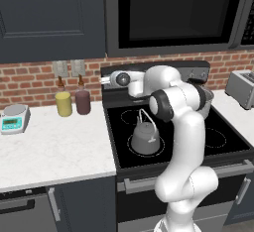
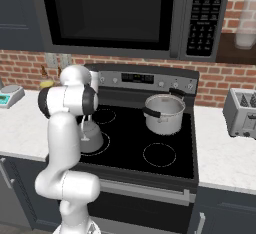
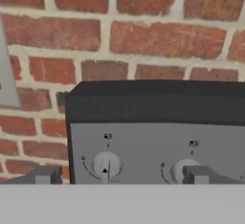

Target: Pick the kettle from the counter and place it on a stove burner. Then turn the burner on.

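With kettle [image 1: 145, 138] already standing on front-left burner [image 1: 133, 149] of cooktop, only knob [image 3: 105, 163] left to turn; gripper [image 3: 123, 175] wide open, empty, facing control panel [image 3: 158, 149].

kettle [image 2: 91, 137]: left half behind the arm
pot [image 1: 207, 102]: mostly behind the arm's elbow
toaster [image 1: 243, 88]: cut by right edge
knob marks [image 3: 108, 136]: too small to read
scale [image 2: 9, 96]: cut by left edge
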### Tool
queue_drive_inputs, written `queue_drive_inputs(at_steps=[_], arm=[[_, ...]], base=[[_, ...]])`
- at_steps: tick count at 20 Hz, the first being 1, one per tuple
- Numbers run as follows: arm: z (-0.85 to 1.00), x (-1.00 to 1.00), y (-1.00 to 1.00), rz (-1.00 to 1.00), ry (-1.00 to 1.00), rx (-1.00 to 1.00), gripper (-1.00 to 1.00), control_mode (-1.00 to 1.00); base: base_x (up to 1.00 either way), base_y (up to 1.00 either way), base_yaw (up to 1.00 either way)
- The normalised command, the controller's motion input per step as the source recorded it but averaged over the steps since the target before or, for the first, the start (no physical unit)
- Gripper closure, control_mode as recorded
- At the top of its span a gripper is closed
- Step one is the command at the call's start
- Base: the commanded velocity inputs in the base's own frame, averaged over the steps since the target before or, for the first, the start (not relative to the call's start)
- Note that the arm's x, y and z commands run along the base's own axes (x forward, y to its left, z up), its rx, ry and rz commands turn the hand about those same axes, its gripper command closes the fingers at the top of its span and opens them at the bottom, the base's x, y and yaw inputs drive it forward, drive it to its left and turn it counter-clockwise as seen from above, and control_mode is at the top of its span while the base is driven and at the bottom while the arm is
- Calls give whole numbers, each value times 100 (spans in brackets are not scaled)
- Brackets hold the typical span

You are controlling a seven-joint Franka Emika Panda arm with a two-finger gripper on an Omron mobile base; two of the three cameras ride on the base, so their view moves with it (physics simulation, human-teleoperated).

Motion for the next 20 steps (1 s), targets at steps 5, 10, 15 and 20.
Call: queue_drive_inputs(at_steps=[5, 10, 15, 20], arm=[[-2, 6, 0, 0, 0, 0, -100, -100], [-30, 0, 0, 0, 0, 0, -100, -100], [-17, 0, 0, 0, -1, 0, -100, -100], [0, 2, 1, -1, 0, 0, -100, -100]], base=[[0, 0, 0], [0, 0, 0], [0, 0, 0], [0, 0, 0]])
